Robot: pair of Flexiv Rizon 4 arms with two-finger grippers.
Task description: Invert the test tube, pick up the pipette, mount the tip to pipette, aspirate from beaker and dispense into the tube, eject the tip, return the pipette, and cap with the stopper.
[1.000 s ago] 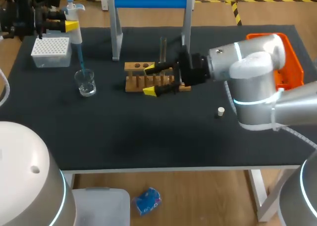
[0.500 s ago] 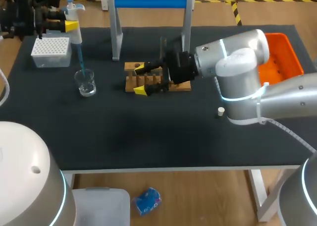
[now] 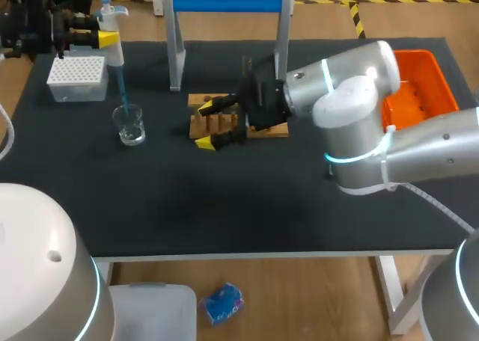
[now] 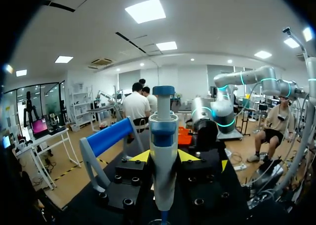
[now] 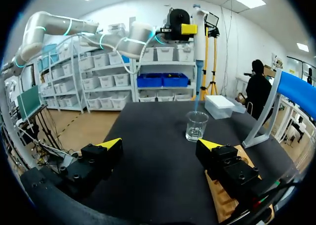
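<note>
Glass beaker (image 3: pixel 130 124) stands near the table's left side, with the blue tip (image 3: pixel 122 87) of the pipette (image 3: pixel 112 16) dipped into it; I can't tell how much liquid it holds. The left gripper (image 3: pixel 110 40) is clamped on the pipette, upright above the beaker. A white tip box (image 3: pixel 76 78) sits just behind. The right gripper (image 3: pixel 203 126) hangs with its fingers spread, grasping nothing, at the left end of the wooden tube rack (image 3: pixel 213 100). Bare black table (image 3: pixel 224 206) lies open in front. An orange bin (image 3: pixel 426 87) sits at the right edge.
</note>
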